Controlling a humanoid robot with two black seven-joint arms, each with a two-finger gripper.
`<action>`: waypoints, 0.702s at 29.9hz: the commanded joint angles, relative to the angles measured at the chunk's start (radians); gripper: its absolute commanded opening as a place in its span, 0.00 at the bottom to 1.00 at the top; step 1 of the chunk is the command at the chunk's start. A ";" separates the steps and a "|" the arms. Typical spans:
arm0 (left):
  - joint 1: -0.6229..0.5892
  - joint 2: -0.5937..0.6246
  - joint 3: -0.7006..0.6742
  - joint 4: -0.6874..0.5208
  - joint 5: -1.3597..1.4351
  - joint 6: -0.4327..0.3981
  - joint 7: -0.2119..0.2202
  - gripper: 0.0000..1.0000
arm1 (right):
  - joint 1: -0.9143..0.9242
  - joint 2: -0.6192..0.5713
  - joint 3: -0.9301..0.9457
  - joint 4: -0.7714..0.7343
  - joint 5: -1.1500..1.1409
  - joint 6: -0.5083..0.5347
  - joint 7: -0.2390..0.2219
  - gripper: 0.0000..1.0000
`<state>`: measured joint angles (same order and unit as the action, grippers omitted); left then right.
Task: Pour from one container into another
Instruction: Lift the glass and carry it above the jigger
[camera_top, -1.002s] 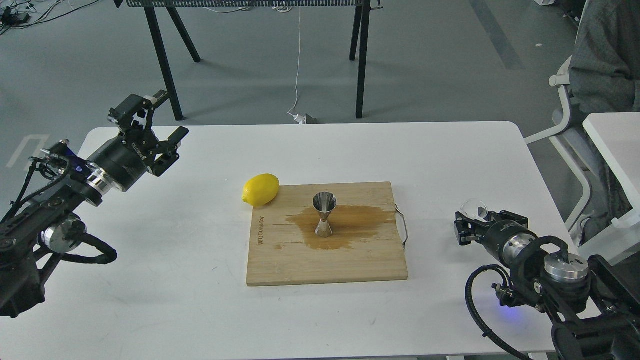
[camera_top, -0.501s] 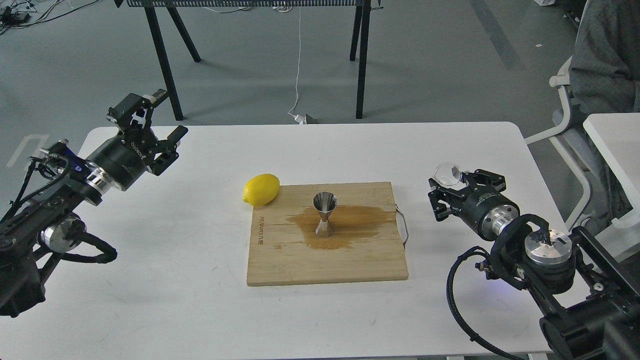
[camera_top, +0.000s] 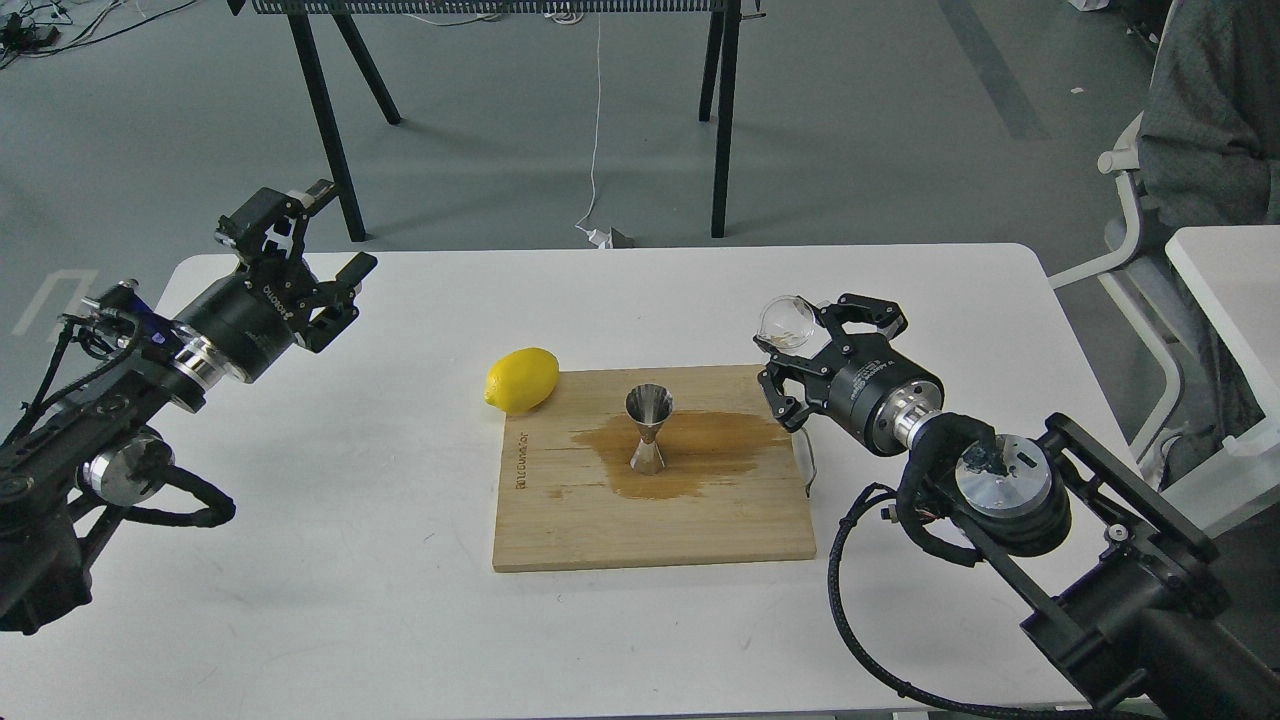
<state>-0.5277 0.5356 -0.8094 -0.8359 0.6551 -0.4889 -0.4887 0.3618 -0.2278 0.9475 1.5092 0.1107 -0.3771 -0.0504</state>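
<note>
The steel jigger (camera_top: 649, 429) stands upright in the middle of the wooden board (camera_top: 560, 520), inside a brown wet stain (camera_top: 720, 440). My right gripper (camera_top: 797, 342) hovers over the board's right edge, shut on the tiny clear cup (camera_top: 786, 320), which it holds tilted, to the right of the jigger and above it. My left gripper (camera_top: 310, 240) is raised over the table's far left corner, open and empty.
A yellow lemon (camera_top: 521, 379) lies at the board's top left corner. The board has a wire handle (camera_top: 806, 455) on its right side. Black table legs (camera_top: 325, 110) stand behind the white table (camera_top: 300, 560); a chair (camera_top: 1140, 250) sits at right.
My right gripper has carried the clear cup up and leftward, from the table's right side to the board's right edge. The left arm has not moved.
</note>
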 joint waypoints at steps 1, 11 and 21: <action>0.000 0.001 0.001 0.001 0.000 0.000 0.000 0.92 | 0.069 -0.021 -0.085 -0.001 -0.039 0.000 0.000 0.45; 0.000 -0.006 0.006 0.001 0.000 0.000 0.000 0.92 | 0.290 -0.096 -0.306 -0.018 -0.157 0.001 0.000 0.45; 0.002 -0.008 0.006 0.001 0.000 0.000 0.000 0.92 | 0.385 -0.111 -0.484 -0.030 -0.258 0.000 0.000 0.45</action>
<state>-0.5272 0.5279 -0.8038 -0.8349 0.6551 -0.4887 -0.4887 0.7371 -0.3400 0.4996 1.4794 -0.1185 -0.3756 -0.0507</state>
